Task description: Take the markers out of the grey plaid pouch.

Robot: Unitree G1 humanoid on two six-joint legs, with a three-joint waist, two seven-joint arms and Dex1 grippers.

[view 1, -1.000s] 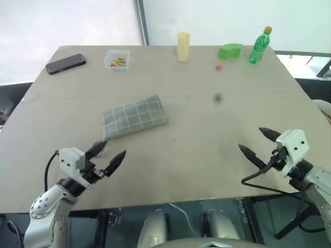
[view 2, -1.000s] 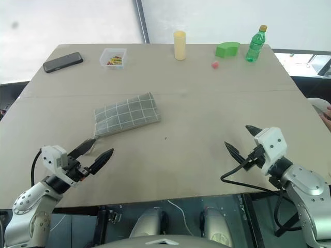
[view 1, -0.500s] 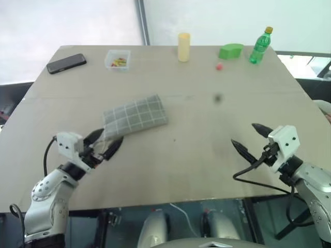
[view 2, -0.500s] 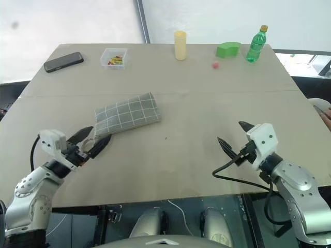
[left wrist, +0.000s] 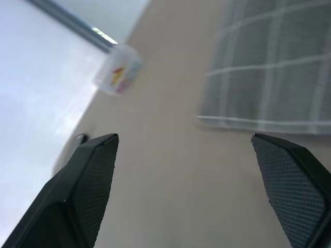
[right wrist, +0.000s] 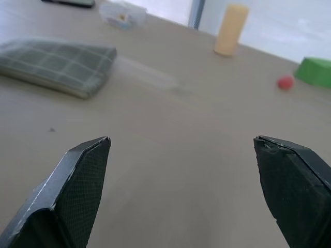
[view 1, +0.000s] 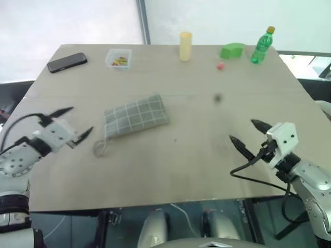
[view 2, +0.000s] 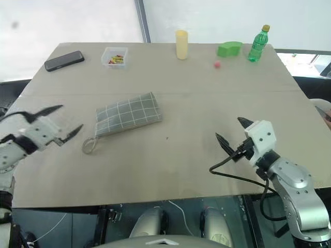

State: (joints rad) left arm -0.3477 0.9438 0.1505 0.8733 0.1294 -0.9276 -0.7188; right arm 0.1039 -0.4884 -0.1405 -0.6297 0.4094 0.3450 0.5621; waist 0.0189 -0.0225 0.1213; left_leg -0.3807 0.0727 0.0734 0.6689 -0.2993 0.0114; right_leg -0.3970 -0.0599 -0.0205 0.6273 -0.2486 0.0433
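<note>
Beige table (view 1: 196, 160), grey plaid pouch (view 1: 136, 115) lying flat left of centre, ring pull (view 1: 99, 148) at its 7 o'clock, left gripper (view 1: 69, 124) at pouch's 9 o'clock, jaws spread, empty, right gripper (view 2: 230, 132) at 4 o'clock, well apart, spread, empty.

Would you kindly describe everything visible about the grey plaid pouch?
The grey plaid pouch is a flat, soft fabric rectangle, grey with thin white grid lines, lying slightly askew on the table. A small ring pull trails from its near-left corner. It looks closed, and neither gripper touches it.
</note>
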